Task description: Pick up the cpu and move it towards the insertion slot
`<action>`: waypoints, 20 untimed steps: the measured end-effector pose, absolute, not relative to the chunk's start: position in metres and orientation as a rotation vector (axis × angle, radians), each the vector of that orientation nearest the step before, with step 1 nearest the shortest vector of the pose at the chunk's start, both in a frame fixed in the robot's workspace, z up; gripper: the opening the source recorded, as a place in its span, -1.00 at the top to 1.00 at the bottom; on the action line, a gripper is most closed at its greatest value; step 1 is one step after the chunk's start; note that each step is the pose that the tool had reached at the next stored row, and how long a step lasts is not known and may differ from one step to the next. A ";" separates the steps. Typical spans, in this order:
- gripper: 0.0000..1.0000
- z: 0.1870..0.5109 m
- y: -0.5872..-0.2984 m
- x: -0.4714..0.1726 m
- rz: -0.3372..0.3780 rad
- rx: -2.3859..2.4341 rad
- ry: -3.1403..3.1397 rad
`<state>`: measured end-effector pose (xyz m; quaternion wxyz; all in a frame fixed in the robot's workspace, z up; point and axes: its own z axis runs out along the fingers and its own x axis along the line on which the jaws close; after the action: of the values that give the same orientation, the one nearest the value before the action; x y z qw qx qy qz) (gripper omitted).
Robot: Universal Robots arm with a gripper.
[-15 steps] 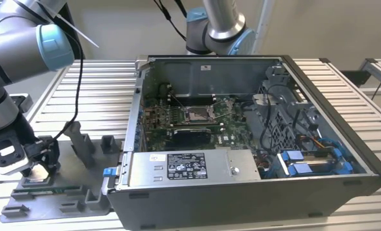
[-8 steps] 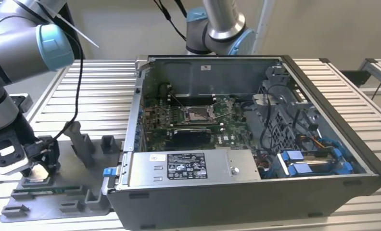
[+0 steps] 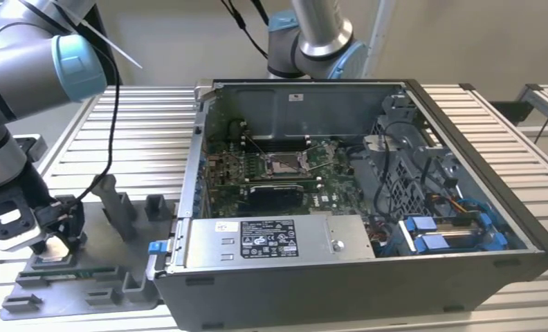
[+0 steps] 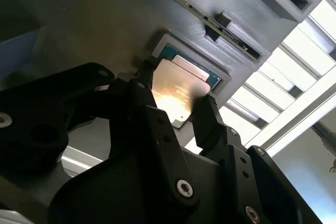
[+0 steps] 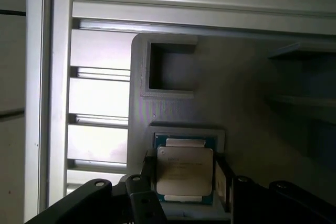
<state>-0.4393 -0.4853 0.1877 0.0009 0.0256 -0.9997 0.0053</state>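
While the gripper (image 4: 177, 88) pinches the cpu (image 5: 185, 169) by two opposite edges, we judge it not yet lifted: it sits in its grey holder (image 5: 247, 77), well apart from the slot (image 3: 284, 163) inside the case (image 3: 459, 270). The whole carry remains.

The small, flat, square silvery cpu (image 5: 185, 174) is seen level at a grey holder's (image 5: 173, 108) recess. The silver-framed square insertion slot (image 3: 286, 164) is set in the green board (image 3: 334, 181).
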 end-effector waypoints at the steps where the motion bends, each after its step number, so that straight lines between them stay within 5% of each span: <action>1: 1.00 0.188 -0.485 -0.439 0.016 0.080 -3.139; 20: 1.00 0.256 -0.485 -0.439 0.017 0.080 -3.139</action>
<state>-0.4392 -0.4853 0.2559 0.0009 0.0253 -0.9997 0.0053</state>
